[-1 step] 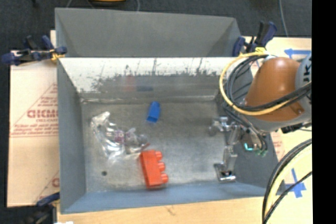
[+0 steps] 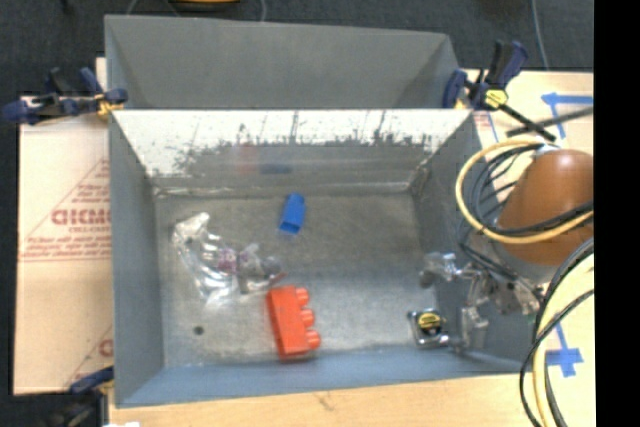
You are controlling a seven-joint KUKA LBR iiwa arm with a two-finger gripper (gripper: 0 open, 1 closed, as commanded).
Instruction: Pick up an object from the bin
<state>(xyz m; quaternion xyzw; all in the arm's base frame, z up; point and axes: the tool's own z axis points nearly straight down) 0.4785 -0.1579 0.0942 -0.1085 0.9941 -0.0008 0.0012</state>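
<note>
**Gripper low in the 4 o'clock corner, beside a small black-and-yellow thing**

Take the floor of the grey bin (image 2: 135,245) as a clock face, with 12 at the far wall. The gripper (image 2: 455,300) sits at 4 o'clock, crowded into the corner where the right wall meets the near wall. It has little room on either of those sides. Just beside it, toward the centre, lies a small black-and-yellow thing (image 2: 430,325), close to the near wall. Whether the two touch cannot be made out. The fingers are lost among metal parts and wiring, so I cannot tell whether they are apart or together.

Open floor runs from the centre out to 1, 2 and 3 o'clock, bare up to the right wall. A blue piece (image 2: 291,213) stands at 12 o'clock, off the far wall. An orange brick (image 2: 292,321) lies at 6 o'clock, near the near wall and well apart from the gripper. Crumpled clear plastic (image 2: 205,255) with purplish bits spreads at 9 o'clock, its inner end near the brick.

The arm (image 2: 545,235) comes in over the right rim from 3 o'clock. Its orange cover (image 2: 550,185) hangs above that rim, ringed by yellow and black cables (image 2: 470,205). The gripper points down below it into the corner.
</note>
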